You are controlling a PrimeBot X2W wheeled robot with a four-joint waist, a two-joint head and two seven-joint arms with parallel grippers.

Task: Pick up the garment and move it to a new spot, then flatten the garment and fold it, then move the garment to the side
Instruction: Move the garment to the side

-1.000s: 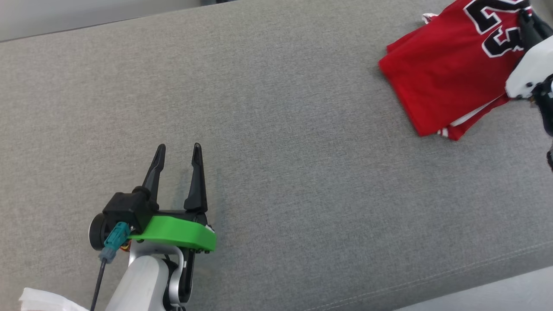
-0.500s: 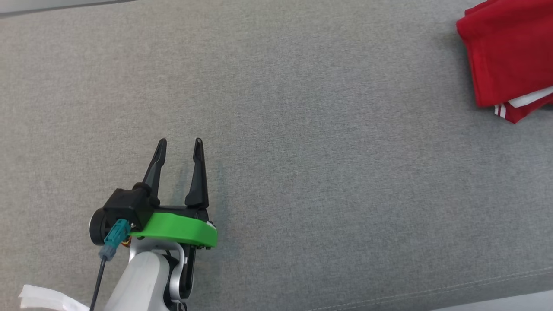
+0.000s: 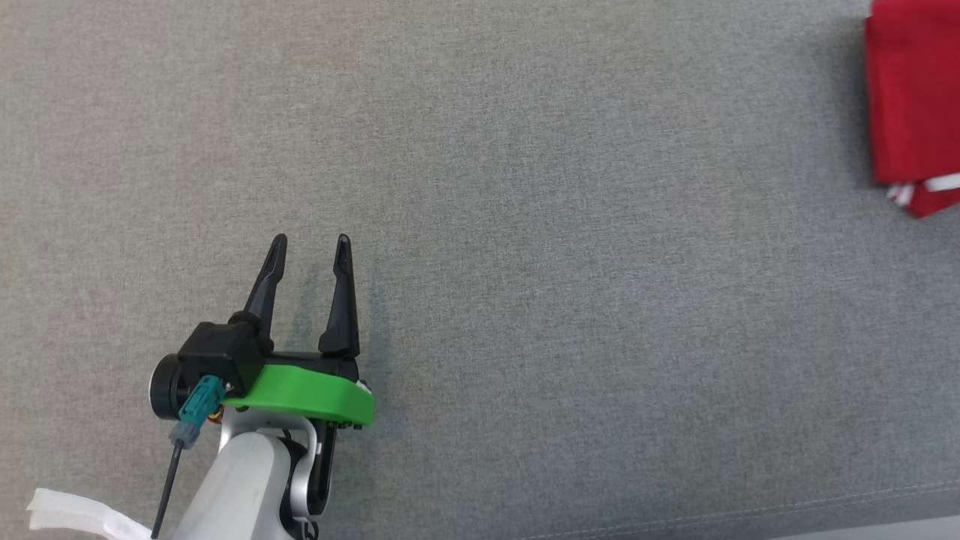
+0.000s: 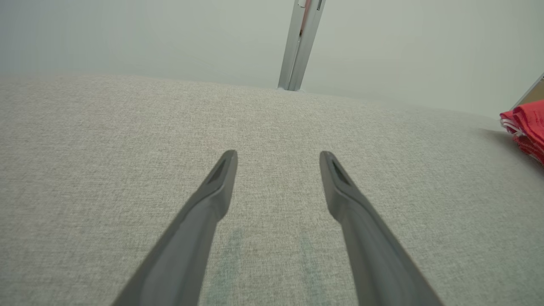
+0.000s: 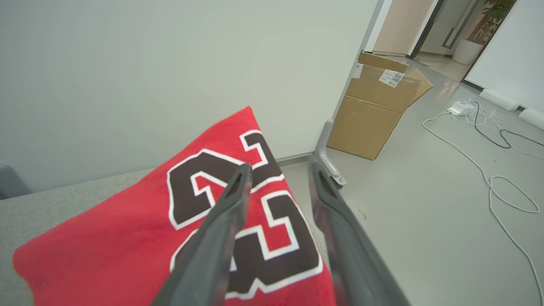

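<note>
Hovers with left gripper [image 3: 310,240] parted and empty over the grey fabric table [image 3: 562,262]. Holds right gripper [image 5: 280,170] parted, gripping nothing, just above folded red jersey [image 5: 106,246] at the table's right end.

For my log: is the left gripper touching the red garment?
Apart. The head view shows the left gripper at lower left, the garment at the right edge, grey surface between.

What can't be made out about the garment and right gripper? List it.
Head view: garment cut off by the right edge; full outline hidden.
Right wrist view: fingers of the right gripper cover part of the garment; contact with cloth unclear.
Head view: white scrap cropped at bottom edge, unidentifiable.
</note>
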